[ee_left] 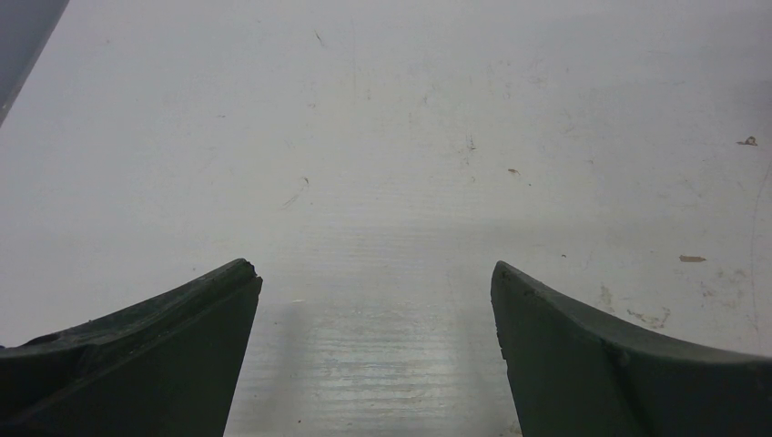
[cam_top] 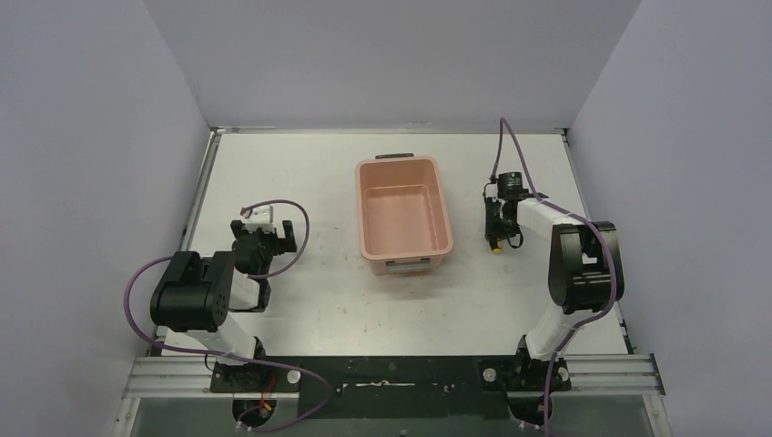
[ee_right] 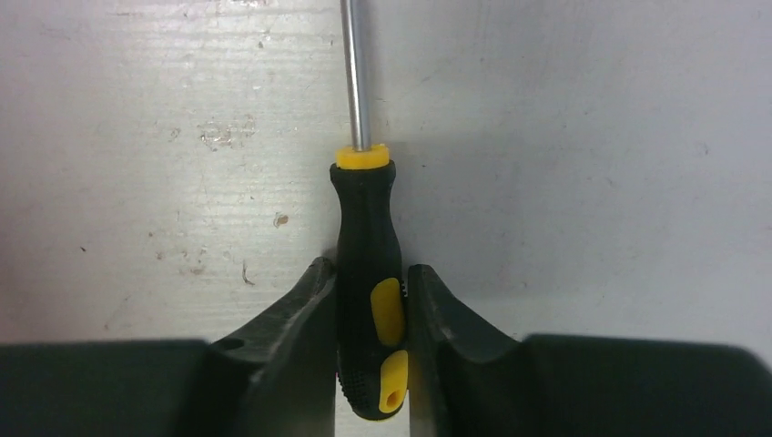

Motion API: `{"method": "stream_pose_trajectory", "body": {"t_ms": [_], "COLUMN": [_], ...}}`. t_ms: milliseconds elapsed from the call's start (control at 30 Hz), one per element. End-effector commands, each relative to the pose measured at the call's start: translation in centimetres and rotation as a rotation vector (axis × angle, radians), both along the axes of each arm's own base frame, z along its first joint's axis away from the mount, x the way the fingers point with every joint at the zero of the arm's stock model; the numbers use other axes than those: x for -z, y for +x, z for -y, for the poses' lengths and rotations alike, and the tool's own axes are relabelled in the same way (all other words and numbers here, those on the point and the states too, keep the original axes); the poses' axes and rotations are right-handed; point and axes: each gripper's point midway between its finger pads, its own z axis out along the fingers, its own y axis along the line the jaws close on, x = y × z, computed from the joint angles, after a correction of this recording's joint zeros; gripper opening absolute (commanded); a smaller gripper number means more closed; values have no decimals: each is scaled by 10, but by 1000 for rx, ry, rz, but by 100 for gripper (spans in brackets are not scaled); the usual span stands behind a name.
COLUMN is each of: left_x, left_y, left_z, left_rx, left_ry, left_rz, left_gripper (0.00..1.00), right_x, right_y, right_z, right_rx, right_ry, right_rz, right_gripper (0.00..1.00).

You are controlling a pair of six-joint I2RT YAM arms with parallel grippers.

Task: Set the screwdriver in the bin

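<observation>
The right gripper (ee_right: 369, 269) pinched the black-and-yellow plastic handle of the slim, metal-shafted screwdriver (ee_right: 365, 223) close over the white table (cam_top: 300, 177), just right of the salmon-pink rectangular plastic bin (cam_top: 398, 162), while the left gripper (ee_left: 373, 269) gaped wide.

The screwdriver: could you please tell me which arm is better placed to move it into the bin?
Right. The right gripper is closed on the handle of the screwdriver, just right of the bin. The left gripper is open, holding nothing, on the opposite side.
</observation>
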Motion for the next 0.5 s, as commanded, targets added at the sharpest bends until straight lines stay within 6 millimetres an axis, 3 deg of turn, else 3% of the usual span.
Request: {"method": "stream_pose_trajectory", "body": {"t_ms": [0, 67, 467], "left_x": [-19, -19, -19], "left_y": [10, 10, 10], "left_z": [1, 1, 1], "left_rx": [-3, -3, -3], "left_ry": [1, 1, 0], "left_rz": [64, 64, 63], "left_gripper": [97, 97, 97], "right_x": [-13, -28, -159], "right_y": [6, 7, -10], "right_z": [11, 18, 33], "right_rx": [25, 44, 128], "right_ry": [-56, -93, -144], "right_rz": [28, 50, 189], "right_gripper": [8, 0, 0]}}
